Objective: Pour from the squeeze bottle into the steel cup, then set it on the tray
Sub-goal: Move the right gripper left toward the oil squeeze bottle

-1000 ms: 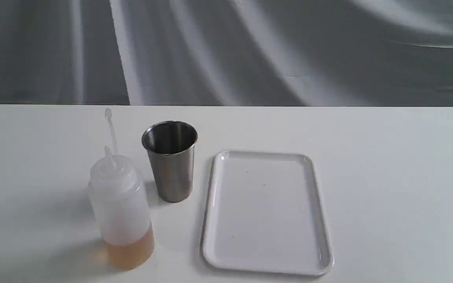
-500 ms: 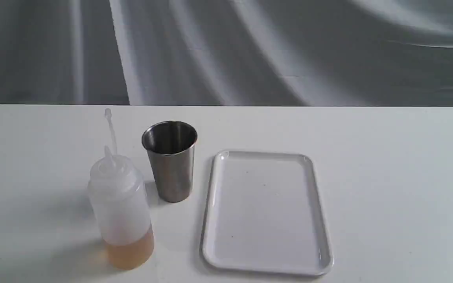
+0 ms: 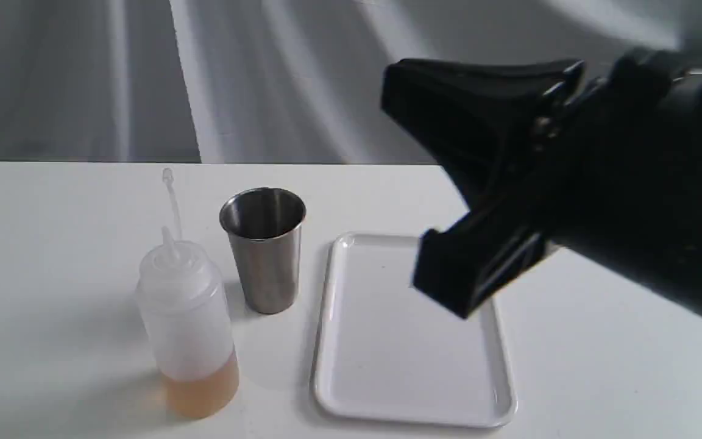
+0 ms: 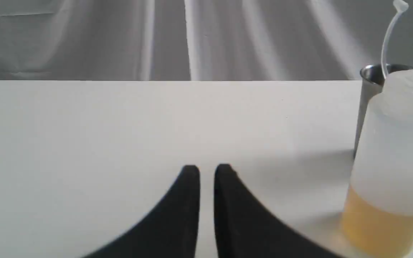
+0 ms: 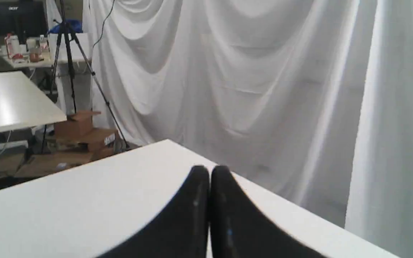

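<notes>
Standing beside empty jaws: squeeze bottle (image 4: 393, 161)

Legible text: "acer" on the distant monitor; distant bottle labels too blurred.

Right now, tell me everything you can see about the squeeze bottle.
The squeeze bottle is translucent, whitish soft-looking plastic with a rounded shoulder and a pointed nozzle. Its thin cap strap sticks up above the nozzle, so the cap is off. Amber liquid fills roughly the bottom quarter. It stands upright on the white table, in front and to the left of the steel cup in the exterior view, apart from it. Nothing holds or touches it but the table.
</notes>
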{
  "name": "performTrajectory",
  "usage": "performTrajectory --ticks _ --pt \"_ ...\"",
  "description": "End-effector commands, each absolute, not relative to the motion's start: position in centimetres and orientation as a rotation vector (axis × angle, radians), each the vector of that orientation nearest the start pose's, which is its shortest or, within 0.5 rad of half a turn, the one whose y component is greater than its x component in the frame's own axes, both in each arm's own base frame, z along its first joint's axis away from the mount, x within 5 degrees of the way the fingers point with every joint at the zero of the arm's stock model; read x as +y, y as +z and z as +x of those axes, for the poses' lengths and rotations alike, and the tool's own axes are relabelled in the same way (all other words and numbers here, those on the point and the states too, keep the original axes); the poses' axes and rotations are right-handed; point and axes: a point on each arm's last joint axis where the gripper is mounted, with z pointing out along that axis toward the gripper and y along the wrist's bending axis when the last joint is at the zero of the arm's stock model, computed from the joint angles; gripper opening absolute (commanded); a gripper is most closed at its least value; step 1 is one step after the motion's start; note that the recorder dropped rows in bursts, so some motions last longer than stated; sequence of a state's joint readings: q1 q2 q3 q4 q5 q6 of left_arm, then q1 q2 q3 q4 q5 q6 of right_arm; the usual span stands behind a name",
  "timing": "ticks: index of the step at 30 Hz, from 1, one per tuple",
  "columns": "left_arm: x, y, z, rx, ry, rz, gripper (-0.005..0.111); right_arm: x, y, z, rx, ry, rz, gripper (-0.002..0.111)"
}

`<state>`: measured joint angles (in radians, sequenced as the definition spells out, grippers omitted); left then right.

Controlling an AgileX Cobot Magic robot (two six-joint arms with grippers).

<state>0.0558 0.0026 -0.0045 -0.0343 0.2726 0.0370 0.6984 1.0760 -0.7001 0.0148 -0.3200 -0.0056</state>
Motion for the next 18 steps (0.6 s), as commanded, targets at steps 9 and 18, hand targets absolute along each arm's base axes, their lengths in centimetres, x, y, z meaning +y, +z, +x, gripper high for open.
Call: performTrajectory --ticks 9,18 --pt "0.2 18.9 5.5 1.749 0.032 -0.039 0.008 17.9 30.0 22.2 1.518 0.443 -0.517 0.000" --pt "0.2 18.9 5.5 1.749 0.034 -0.038 0.008 19.8 24.8 25.2 1.525 0.324 -0.554 0.000"
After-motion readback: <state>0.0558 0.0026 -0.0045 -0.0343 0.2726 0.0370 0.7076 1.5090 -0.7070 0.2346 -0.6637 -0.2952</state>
